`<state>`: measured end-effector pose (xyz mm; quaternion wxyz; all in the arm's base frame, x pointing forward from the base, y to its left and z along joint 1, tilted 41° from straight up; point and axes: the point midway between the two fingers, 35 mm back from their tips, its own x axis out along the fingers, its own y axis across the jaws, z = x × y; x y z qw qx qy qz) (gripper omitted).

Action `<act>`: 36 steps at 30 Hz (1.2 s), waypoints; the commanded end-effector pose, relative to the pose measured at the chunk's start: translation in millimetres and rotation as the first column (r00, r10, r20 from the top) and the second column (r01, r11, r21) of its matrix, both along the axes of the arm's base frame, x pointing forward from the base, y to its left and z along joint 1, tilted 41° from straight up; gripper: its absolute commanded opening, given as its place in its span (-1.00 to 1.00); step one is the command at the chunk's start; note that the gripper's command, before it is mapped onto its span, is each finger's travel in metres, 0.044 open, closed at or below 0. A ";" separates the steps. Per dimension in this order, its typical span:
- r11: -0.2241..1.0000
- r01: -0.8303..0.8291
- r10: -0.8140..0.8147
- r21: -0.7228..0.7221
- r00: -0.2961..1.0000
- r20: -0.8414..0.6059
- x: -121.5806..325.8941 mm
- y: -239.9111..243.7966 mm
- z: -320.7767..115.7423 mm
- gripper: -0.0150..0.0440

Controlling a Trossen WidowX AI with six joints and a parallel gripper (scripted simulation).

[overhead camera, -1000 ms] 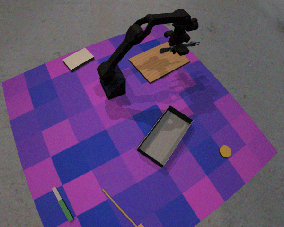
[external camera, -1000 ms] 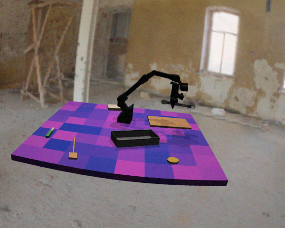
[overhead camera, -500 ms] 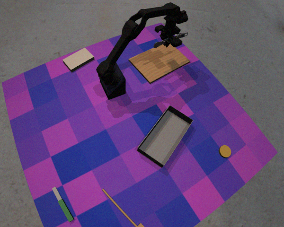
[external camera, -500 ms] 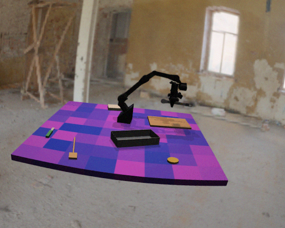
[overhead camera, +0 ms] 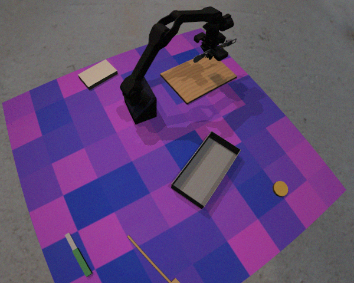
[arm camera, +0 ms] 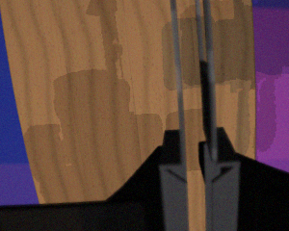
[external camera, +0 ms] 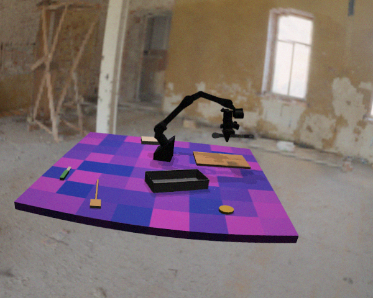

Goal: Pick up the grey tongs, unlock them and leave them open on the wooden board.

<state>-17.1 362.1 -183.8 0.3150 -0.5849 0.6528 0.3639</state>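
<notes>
My gripper [overhead camera: 212,55] [external camera: 227,138] [arm camera: 182,153] points down and is shut on the grey tongs [overhead camera: 199,58] [external camera: 216,135] [arm camera: 178,96]. It holds them in the air, roughly level, above the wooden board [overhead camera: 186,95] [external camera: 202,161] [arm camera: 31,58]. The tongs lie crosswise in the fingers, with a wider dark end on the left and a narrow looped end on the right in the top and exterior views. In the wrist view their two thin arms run close together with a narrow gap. Whether the lock is on cannot be seen. The roasting tin [overhead camera: 206,170] [external camera: 180,186] is empty.
A cream block [overhead camera: 98,72] [external camera: 149,139] lies behind the arm's base. A yellow disc [overhead camera: 280,188] [external camera: 226,209] lies beyond the tin. A green-handled tool [overhead camera: 82,262] [external camera: 64,174] and a wooden spatula [overhead camera: 148,257] [external camera: 95,203] lie on the far side from the board.
</notes>
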 end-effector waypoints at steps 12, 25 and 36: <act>0.983 0.019 -0.022 0.181 1.000 0.015 -0.7 6.5 -8.8 -1.00; 0.946 0.031 -0.041 0.324 0.999 0.022 -0.9 4.6 -13.0 -1.00; 0.897 0.041 -0.057 0.439 0.998 0.022 -1.1 0.0 -11.8 -1.00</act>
